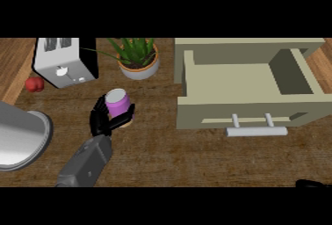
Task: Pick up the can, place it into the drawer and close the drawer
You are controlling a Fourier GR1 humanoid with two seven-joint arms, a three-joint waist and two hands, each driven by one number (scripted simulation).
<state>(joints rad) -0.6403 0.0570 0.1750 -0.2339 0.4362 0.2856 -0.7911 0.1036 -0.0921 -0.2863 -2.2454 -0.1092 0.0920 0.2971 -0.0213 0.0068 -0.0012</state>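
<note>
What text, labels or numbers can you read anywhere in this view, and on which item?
None can be read.
Can, held in the left hand: plain purple side, pale top, no print showing.
Toaster: no brand or markings visible.
Drawer, its handle, plant pot, red fruit and metal pot: all blank.
The right hand barely shows at the lower right edge.
</note>
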